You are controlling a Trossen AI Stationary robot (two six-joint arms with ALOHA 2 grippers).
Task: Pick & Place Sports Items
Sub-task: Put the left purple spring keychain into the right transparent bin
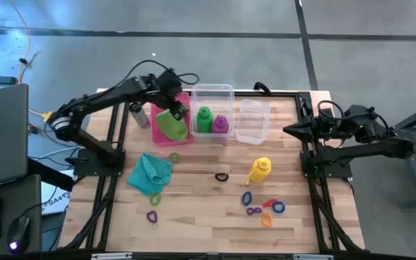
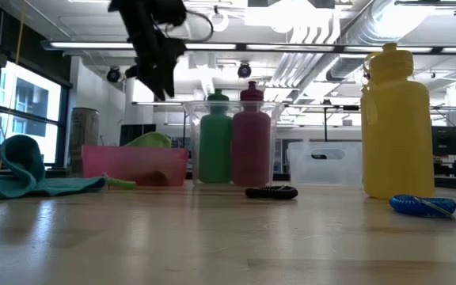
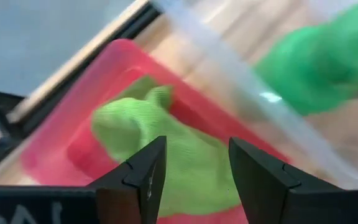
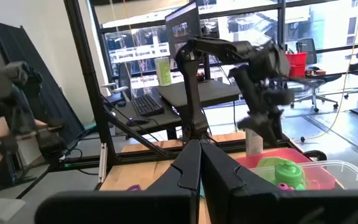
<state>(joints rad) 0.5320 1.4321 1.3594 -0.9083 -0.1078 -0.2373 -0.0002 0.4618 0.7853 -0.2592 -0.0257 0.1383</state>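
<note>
My left gripper (image 1: 180, 112) hangs open above the pink bin (image 1: 183, 139), where the lime green cloth (image 1: 170, 124) lies; in the left wrist view the cloth (image 3: 166, 149) shows beyond my fingers, untouched. The green bottle (image 1: 204, 119) and purple bottle (image 1: 220, 123) stand in a clear bin (image 1: 212, 90). The yellow bottle (image 1: 259, 170) stands on the table. The teal cloth (image 1: 149, 172) lies crumpled at the left. Several coloured rings (image 1: 264, 208) lie near the front. My right gripper (image 1: 289, 131) is shut and empty at the table's right edge.
A second clear bin (image 1: 253, 120) stands right of the first. A grey metal cylinder (image 1: 139, 115) stands left of the pink bin. A dark ring (image 1: 222, 176) lies mid-table. Loose rings (image 1: 153, 207) lie at the front left. Bare wood shows at the front middle.
</note>
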